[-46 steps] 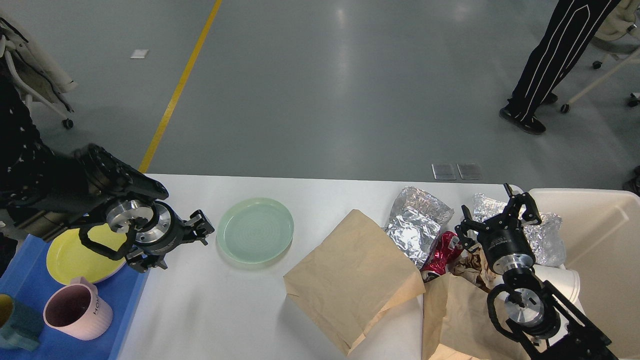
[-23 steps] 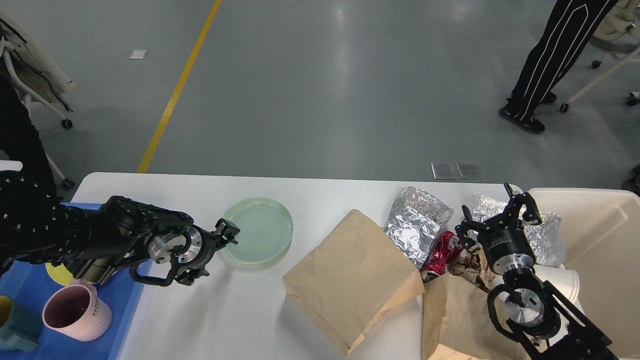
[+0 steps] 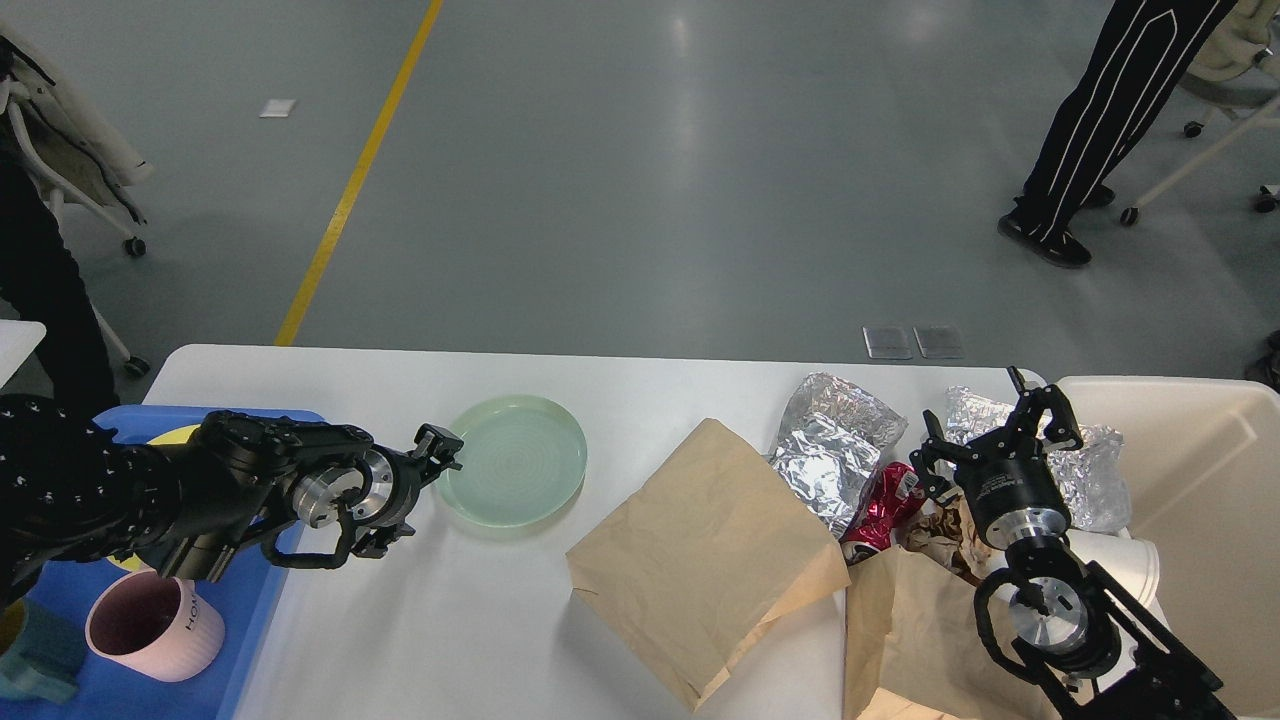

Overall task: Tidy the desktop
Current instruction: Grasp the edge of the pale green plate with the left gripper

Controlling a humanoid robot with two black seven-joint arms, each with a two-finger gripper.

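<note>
white desktop (image 3: 640,390) — left jaws at green plate (image 3: 512,459)

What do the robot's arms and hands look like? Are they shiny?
Both arms are black with a shiny silver metal ring near the wrist and a looping black cable. The left hand and right hand are small black claws with thin fingers.

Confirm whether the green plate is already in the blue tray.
No, the green plate lies on the white desktop, right of the blue tray.
</note>
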